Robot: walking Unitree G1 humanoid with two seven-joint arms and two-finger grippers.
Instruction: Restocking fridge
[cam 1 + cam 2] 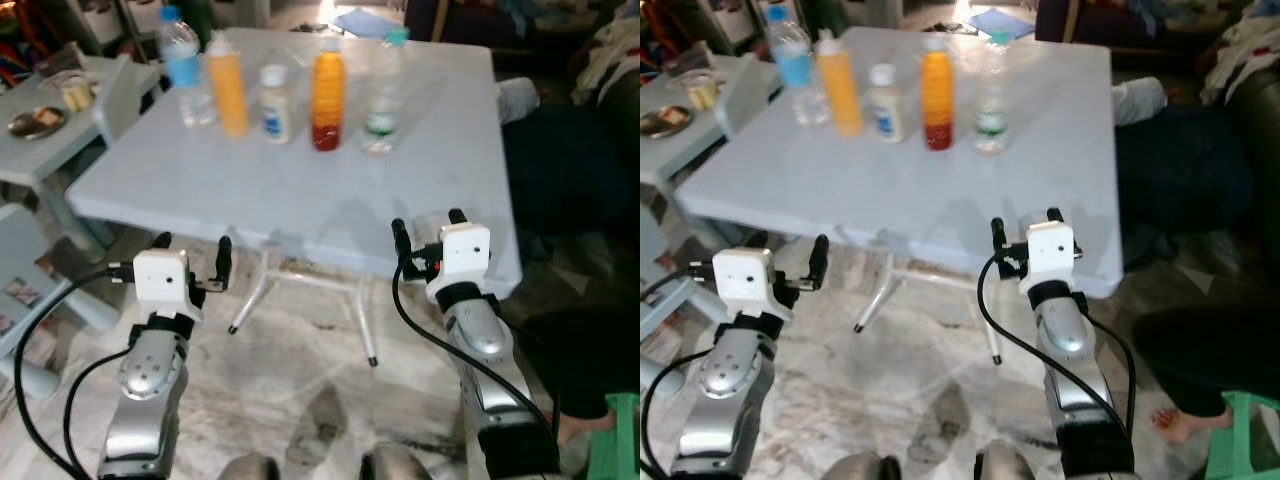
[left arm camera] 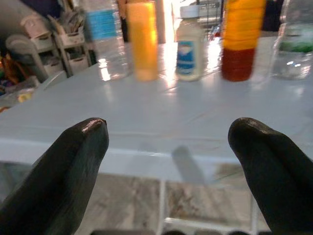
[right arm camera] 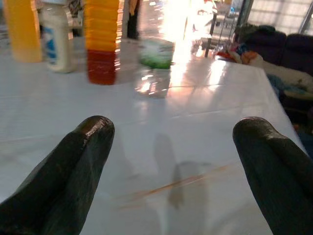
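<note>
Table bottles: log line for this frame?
stage: approach | table: five bottles in a row at far side | left pincer: open, short of near edge | right pincer: open, at near edge | held: nothing

bottle labels [image 1: 276,122] too blurred to read

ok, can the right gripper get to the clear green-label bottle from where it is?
Probably yes. The right gripper is open over the table's near edge, and the bare tabletop runs straight to the clear green-label bottle. The orange bottle beside it leaves a gap.
</note>
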